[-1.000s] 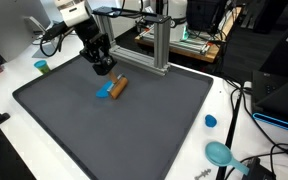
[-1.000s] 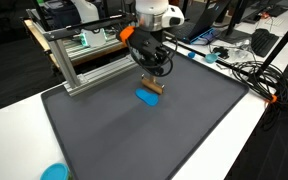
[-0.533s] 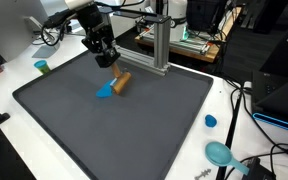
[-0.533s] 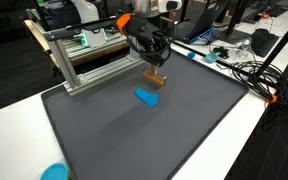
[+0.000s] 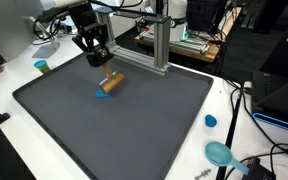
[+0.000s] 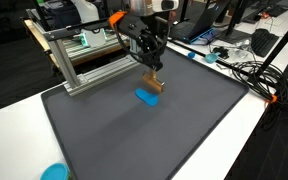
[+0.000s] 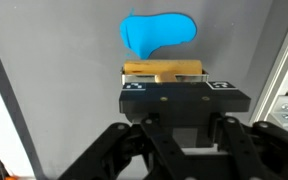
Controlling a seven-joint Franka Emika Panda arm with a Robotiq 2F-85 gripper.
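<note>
My gripper [image 5: 99, 52] [image 6: 155, 76] hangs over the back part of the dark grey mat [image 5: 134, 130], shut on a short brown wooden roller [image 5: 112, 82] [image 6: 156, 86]. The roller is held just above the mat, close over a flat blue piece [image 5: 103, 93] [image 6: 147, 97] lying on it. In the wrist view the roller [image 7: 164, 71] sits crosswise at my gripper's [image 7: 164, 86] tip, with the blue piece [image 7: 159, 32] just beyond it. The fingertips themselves are hidden by the gripper body there.
An aluminium frame [image 5: 156, 52] [image 6: 84, 62] stands at the mat's back edge, close behind the gripper. A small teal cup [image 5: 42, 67], a blue cap [image 5: 211, 121] and a teal round object [image 5: 220, 153] [image 6: 54, 172] lie off the mat. Cables run along one side [image 6: 249, 75].
The gripper has risen a little, taking the brown roller with it. The blue piece has stayed where it was.
</note>
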